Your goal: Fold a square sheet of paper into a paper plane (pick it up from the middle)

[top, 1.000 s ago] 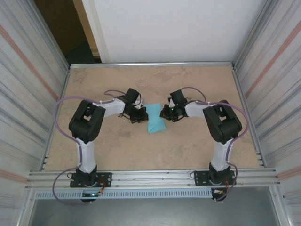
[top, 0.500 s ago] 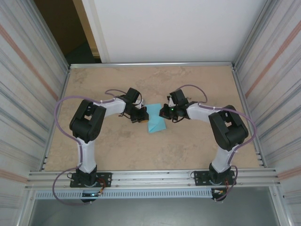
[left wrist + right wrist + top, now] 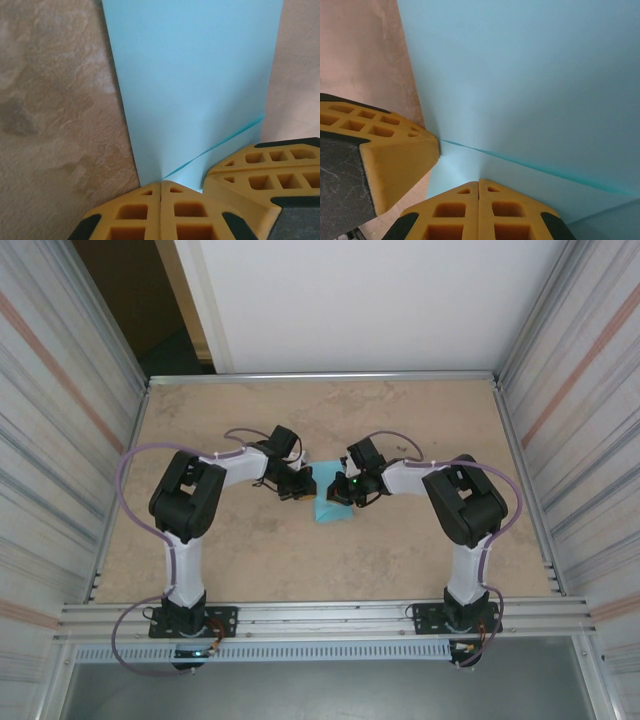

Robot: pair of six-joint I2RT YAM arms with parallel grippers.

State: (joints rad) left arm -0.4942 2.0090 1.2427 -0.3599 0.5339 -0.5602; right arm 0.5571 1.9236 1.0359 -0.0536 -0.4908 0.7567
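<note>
**Both claws shut, tips meeting on the blue sheet**

From above, you see the sheet of paper point(image 3: 333, 508) lying flat near the middle of the table point(image 3: 250, 560), slightly right of centre, with the two arms reaching in over it from either side. The left gripper point(image 3: 303, 485) comes in at the sheet's upper left, and the right gripper point(image 3: 336, 490) sits over its right side. The two claws are just beside each other.

In your left wrist view, the yellow fingers point(image 3: 135, 215) are pressed together with no gap along their seam. Their tips sit at the near edge of the light-blue paper, and nothing shows between them. A fold line runs slantwise across the sheet just ahead of the tips (one layer lies over another there). The other arm's yellow fingertip is just to the right, resting on the same sheet.

Your right wrist view shows much the same. Its own fingers are closed tight, tips down on the paper beside a slanting crease, with nothing pinched between them. The left claw's tip touches the sheet's edge close by.
</note>
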